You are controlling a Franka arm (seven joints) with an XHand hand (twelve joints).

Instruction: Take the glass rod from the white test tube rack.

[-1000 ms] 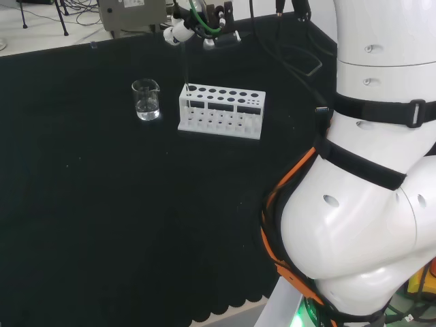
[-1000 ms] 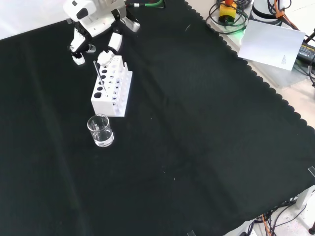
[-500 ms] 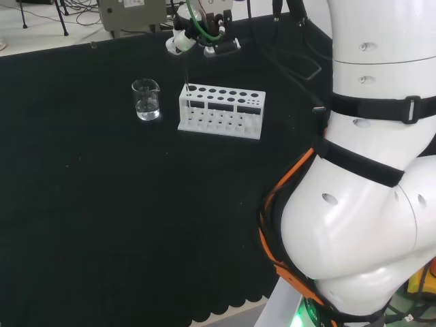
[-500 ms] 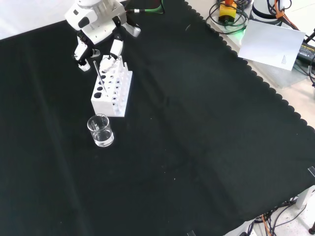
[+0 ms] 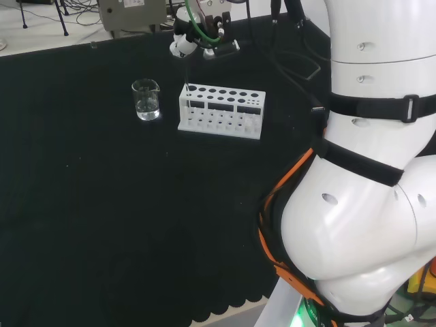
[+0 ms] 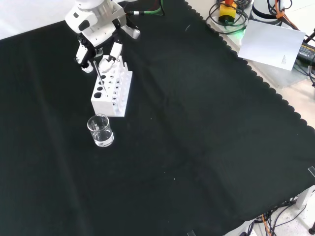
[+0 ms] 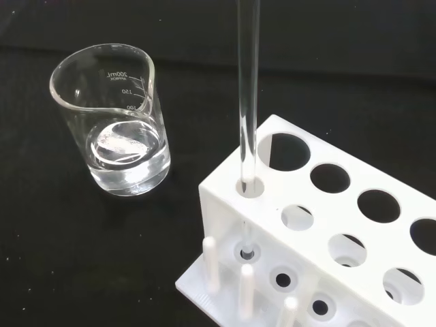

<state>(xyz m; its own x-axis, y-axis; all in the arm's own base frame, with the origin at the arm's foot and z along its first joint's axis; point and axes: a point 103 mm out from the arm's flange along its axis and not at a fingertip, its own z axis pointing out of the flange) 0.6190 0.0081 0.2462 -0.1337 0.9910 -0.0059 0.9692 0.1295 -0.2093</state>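
The black and white hand (image 6: 97, 30) hangs above the far end of the white plastic test tube rack (image 6: 112, 88) in the front view. Its fingers (image 6: 115, 50) are curled downward around the top of the thin clear glass rod (image 7: 248, 95); actual contact cannot be confirmed. Below the fingers, the rod stands upright in a small corner hole. A clear glass beaker (image 7: 116, 123) stands near that corner.

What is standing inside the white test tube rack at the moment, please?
One glass rod stands in a small corner hole of the white test tube rack, nearest the beaker. The other visible holes look empty; some lie beyond the wrist view.
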